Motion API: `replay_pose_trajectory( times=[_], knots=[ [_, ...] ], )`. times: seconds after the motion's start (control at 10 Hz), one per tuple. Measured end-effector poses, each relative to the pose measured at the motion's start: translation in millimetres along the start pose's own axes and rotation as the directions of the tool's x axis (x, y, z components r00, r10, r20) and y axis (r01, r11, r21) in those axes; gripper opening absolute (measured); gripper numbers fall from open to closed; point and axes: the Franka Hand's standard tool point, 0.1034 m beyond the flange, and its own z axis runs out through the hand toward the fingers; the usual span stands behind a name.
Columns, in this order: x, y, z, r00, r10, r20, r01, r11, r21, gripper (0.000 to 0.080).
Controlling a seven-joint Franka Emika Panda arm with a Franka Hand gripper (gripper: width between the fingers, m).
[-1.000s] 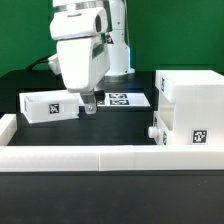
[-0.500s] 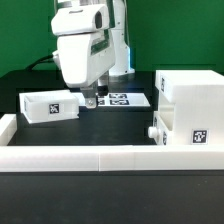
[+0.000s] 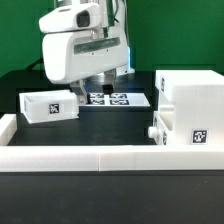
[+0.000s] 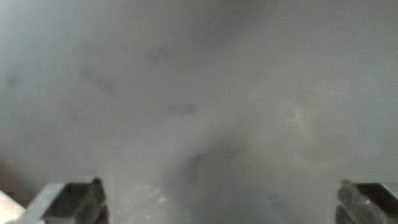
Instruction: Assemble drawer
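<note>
The large white boxy casing (image 3: 192, 98) stands at the exterior view's right, and a smaller knobbed tray (image 3: 172, 128) with a square tag sits in its left side. A second white tray (image 3: 50, 105) with a tag lies at the left. My gripper (image 3: 100, 85) hangs just above the table between the left tray and the casing, behind the tray's right end. It is open and empty. In the wrist view the two fingertips (image 4: 71, 202) stand wide apart at the picture's edges over a blurred grey surface, with nothing between them.
The marker board (image 3: 118, 98) lies flat on the table right under and behind the gripper. A low white wall (image 3: 100, 158) edges the table's front and left side. The dark table top (image 3: 100, 128) shows between the parts.
The gripper has lifted a little and shifted right and back, away from the left tray's end. The hand has turned and now looms larger. The parts have not moved.
</note>
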Motion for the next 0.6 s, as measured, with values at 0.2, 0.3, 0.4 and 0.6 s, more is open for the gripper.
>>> replay_pose_trajectory(
  times=[0.2,0.3,0.4,0.6],
  knots=[
    [-22.5,-17.1,-9.9,0.981,0.193,0.019,-0.193,0.981,0.000,0.0649],
    [-31.2,-18.0,-16.5,0.968,0.251,0.024,-0.251,0.968,-0.009,0.0649],
    [-34.2,-10.5,-26.1,0.959,0.284,0.016,-0.283,0.959,-0.025,0.0649],
    [-32.5,-12.2,-23.3,0.937,0.349,0.013,-0.349,0.937,-0.022,0.0649]
  ],
)
